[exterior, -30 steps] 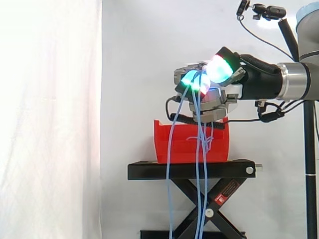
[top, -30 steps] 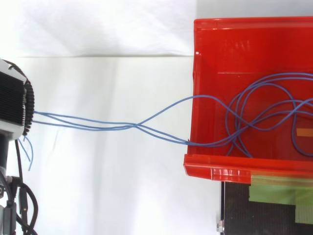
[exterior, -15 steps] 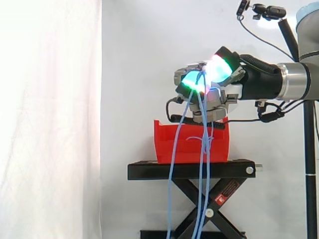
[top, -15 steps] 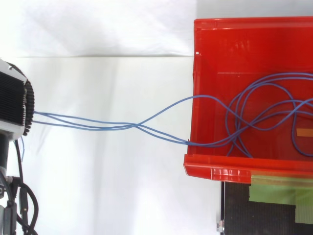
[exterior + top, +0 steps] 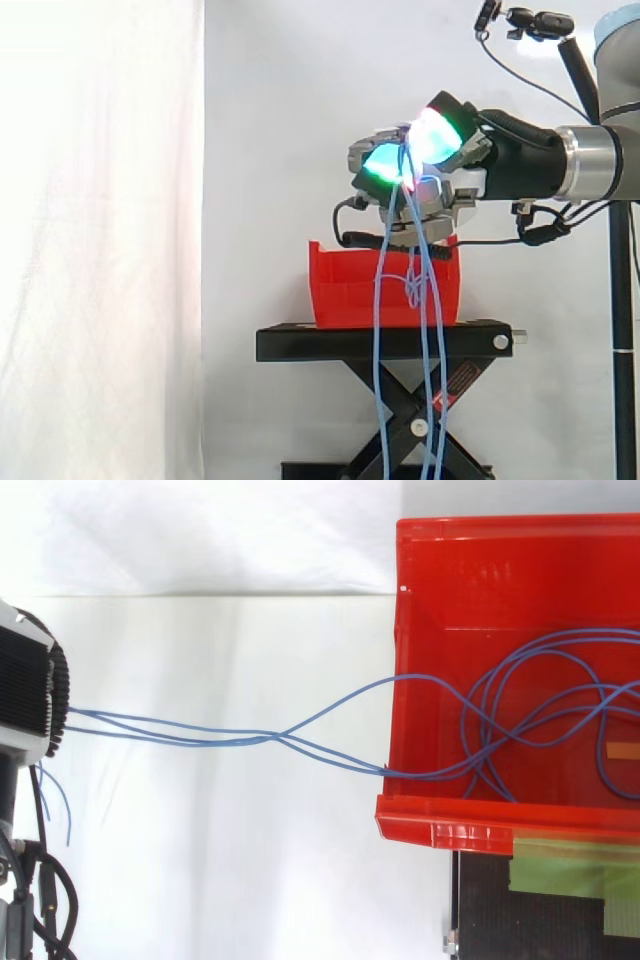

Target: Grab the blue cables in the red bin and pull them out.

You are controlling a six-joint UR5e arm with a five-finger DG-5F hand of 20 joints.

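Robot hand: the robot hand (image 5: 452,185) is closed on the cables (image 5: 378,330). Its curled fingers pinch them between the glowing pads (image 5: 385,163), and it is raised above the bin (image 5: 345,290).
Cables: from the pinch, several blue strands hang down in front of the bin and the stand (image 5: 385,345). In the top view they run from the hand's side across open space, cross one another midway, and pass over the bin's near wall (image 5: 392,730).
Left inside: wide loops of cable (image 5: 540,700) lie on the bin floor, so the pull looks only part done.
Bin: upright on the stand, with its open top facing up.
Step in hand: drawing the loops out over the wall.
How to do it well: hold the pinch firm and carry the hand steadily up and away from the bin, so that the strands slide over the rim rather than drag on it.
Watch for: the crossed strands may tighten into a tangle. A snagged loop could tug the bin or slip from the pads.
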